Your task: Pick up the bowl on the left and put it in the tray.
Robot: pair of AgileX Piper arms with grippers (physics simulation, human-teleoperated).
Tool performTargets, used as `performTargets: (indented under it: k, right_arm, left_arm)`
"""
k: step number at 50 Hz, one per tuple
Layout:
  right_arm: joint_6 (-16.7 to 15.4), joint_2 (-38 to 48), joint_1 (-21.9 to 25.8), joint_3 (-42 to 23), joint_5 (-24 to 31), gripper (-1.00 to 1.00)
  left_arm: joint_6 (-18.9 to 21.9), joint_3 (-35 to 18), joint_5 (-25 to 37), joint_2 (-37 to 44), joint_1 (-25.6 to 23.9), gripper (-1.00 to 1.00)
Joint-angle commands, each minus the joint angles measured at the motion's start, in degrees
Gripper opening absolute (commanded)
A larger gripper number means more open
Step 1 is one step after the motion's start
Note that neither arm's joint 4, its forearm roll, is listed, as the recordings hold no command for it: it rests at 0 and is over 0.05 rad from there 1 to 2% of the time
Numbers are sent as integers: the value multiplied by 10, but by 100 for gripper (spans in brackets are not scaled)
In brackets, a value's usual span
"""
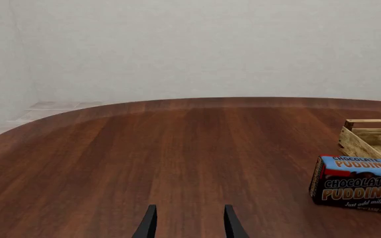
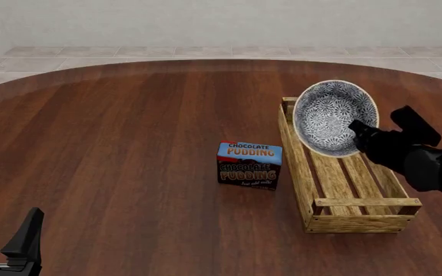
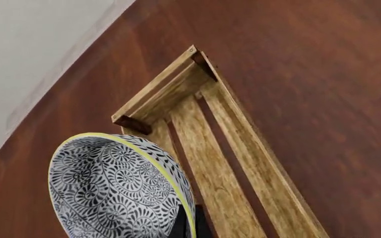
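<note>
Bowl (image 2: 333,117) hangs tilted above the tray's (image 2: 297,167) far end, rim pinched in the right gripper's (image 2: 357,130) jaws. Left gripper's (image 2: 6,230) jaws stand apart, holding nothing.

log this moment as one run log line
stage: carry | right pincer: shut on bowl, tilted above tray | left pincer: open, idle | pudding box: beside tray

Three cameras, one round bench (image 2: 129,144).
The front camera looks down and forward from the arms' side; the left wrist camera skims low over bare wood toward the far wall; the right wrist camera hangs close above the tray (image 3: 223,148). All three catch the tray; front and left share the pudding box (image 2: 250,164).
</note>
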Motion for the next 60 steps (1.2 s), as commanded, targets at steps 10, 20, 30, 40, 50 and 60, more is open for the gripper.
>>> performTargets:
  k: [10,20,30,40,50,60]
  right_arm:
    - [35,36,-20,13,-35,-100]
    - [49,63,-17,15,-52,-100]
    - [68,89,-10,17,-70,-100]
    - [77,94,-7,13,-67,-100]
    - [82,100,-9,13,-70,-100]
    - [84,121,-28,6,-71,-100]
  left_arm:
    - [0,0,0,0,0,100]
    - [0,0,0,0,0,100]
    - [0,0,0,0,0,100]
    - [0,0,0,0,0,100]
    - [0,0,0,0,0,100]
    - [0,0,0,0,0,100]
